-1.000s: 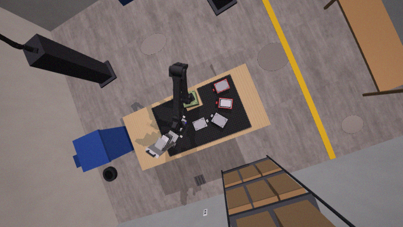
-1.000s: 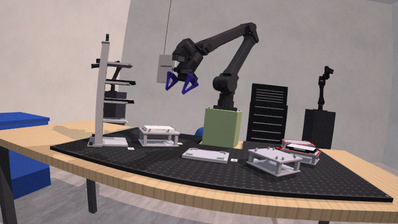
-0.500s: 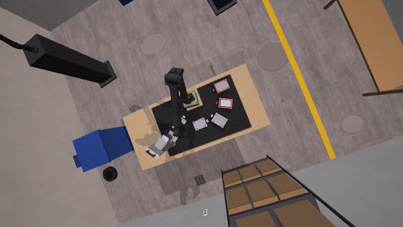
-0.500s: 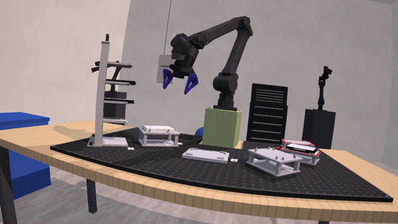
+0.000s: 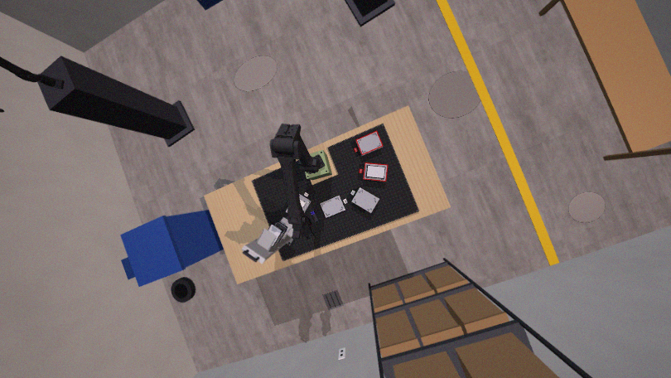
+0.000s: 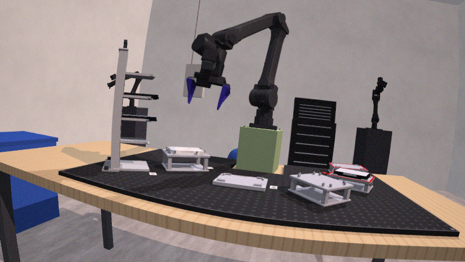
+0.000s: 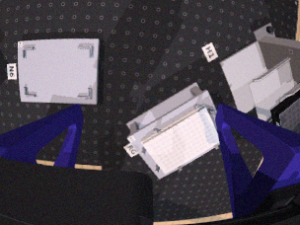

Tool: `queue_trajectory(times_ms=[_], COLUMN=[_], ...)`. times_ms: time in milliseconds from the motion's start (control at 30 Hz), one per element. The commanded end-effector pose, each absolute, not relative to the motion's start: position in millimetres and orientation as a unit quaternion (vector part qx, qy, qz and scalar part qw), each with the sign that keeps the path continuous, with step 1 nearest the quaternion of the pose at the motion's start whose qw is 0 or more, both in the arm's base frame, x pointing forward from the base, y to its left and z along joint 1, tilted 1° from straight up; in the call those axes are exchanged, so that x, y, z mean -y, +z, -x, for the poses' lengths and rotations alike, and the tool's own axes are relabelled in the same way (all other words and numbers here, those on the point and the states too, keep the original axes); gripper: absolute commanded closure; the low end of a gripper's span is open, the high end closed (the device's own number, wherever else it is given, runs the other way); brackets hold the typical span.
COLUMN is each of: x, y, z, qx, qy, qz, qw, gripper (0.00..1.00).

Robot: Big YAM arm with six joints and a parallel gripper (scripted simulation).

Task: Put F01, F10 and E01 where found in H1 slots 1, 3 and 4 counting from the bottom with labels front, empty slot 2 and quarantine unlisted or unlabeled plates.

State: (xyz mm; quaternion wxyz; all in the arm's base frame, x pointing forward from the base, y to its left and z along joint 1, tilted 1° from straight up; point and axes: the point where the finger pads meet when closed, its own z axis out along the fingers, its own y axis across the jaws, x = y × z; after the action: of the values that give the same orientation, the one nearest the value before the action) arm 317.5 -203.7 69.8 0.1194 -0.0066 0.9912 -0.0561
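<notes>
Five nests are sitting on the black mat: two red-rimmed ones (image 6: 353, 172) toward the right edge, one of them carrying a plate, two bare grey ones (image 6: 240, 180) mid-table, and one (image 6: 186, 160) beside the hotel (image 6: 118, 97) at the left end. That last nest is carrying one white plate (image 7: 180, 142). The gripper (image 6: 205, 94) is hanging high above it, spread wide and holding nothing, while the plate's long axis is lying diagonally between the two blue fingers in the wrist view.

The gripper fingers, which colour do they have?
Dark blue fingers on the black arm; the exterior view shows this best.
</notes>
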Motion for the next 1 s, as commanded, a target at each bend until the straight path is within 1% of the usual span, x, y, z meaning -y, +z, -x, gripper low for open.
queue_trajectory(times_ms=[0,233,300,733,867,900,967], x=[212,219,219,211,212,205,204], y=[94,92,92,90,86,66,58], z=[-353,-354,-354,-358,-357,-342,-341], qx=[-0.988,-0.987,-0.987,-0.964,-0.963,-0.964,-0.963], qy=[-0.062,-0.045,-0.045,-0.009,-0.007,0.003,0.005], qz=[0.065,0.125,0.125,0.266,0.270,0.267,0.268], qw=[0.127,0.090,0.090,0.022,0.019,0.010,0.009], gripper=[0.00,0.00,0.00,0.00,0.00,0.00,0.00])
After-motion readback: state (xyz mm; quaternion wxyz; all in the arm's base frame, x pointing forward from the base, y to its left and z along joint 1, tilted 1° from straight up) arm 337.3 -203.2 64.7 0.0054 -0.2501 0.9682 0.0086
